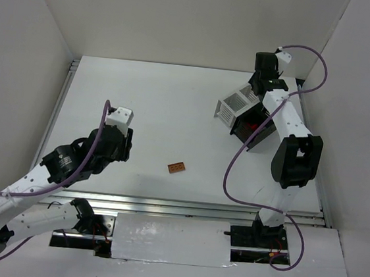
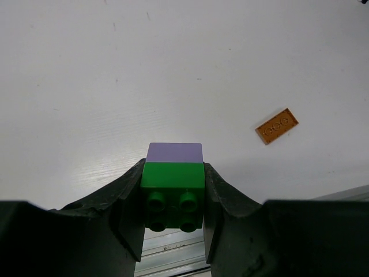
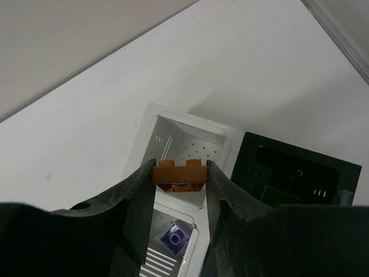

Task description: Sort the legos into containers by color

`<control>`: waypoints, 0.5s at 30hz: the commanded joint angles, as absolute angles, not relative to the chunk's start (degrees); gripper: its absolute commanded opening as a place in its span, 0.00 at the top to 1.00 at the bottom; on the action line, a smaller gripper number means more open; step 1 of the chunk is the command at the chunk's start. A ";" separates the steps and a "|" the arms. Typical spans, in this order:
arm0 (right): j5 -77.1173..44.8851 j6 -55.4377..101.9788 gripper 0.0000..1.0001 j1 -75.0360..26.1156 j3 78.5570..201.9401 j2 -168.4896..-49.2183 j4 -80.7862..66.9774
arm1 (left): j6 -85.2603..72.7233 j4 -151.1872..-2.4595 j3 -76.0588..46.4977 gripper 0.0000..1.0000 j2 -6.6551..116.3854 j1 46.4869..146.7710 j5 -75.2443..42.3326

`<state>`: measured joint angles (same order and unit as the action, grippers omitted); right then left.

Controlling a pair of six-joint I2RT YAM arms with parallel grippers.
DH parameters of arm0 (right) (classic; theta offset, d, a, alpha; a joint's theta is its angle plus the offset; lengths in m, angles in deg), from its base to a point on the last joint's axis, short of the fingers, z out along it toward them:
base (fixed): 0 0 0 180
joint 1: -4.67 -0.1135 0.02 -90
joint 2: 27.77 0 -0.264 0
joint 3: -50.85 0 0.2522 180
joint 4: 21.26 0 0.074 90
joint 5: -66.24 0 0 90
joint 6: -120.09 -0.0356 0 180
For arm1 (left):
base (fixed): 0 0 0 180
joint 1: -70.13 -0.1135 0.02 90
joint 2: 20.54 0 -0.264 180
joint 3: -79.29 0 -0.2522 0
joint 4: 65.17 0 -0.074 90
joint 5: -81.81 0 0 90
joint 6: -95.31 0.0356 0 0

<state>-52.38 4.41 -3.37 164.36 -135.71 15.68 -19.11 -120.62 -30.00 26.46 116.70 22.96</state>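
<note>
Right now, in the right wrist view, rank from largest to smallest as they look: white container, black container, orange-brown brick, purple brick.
1. white container and black container: they look alike and both are partly hidden, so they are not ranked.
2. orange-brown brick: it looks bigger than the purple one, but it is nearer the camera, so this is unsure.
3. purple brick.

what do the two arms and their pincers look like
Both the left arm and the right arm have white link shells with black joint housings. A thin purple cable loops loosely along each. A small white block sits at each wrist. The left pincer and right pincer have black fingers with straight inner edges.
</note>
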 commanded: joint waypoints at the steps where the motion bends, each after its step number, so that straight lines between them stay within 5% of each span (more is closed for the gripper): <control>1: -51.18 4.16 1.00 -2.98 163.84 -134.82 13.51 | -20.62 -120.06 -30.00 1.00 27.09 116.45 25.82; 15: -48.89 4.68 0.95 -2.36 164.63 -137.37 13.86 | -21.06 -120.23 -30.08 1.00 27.54 115.92 26.17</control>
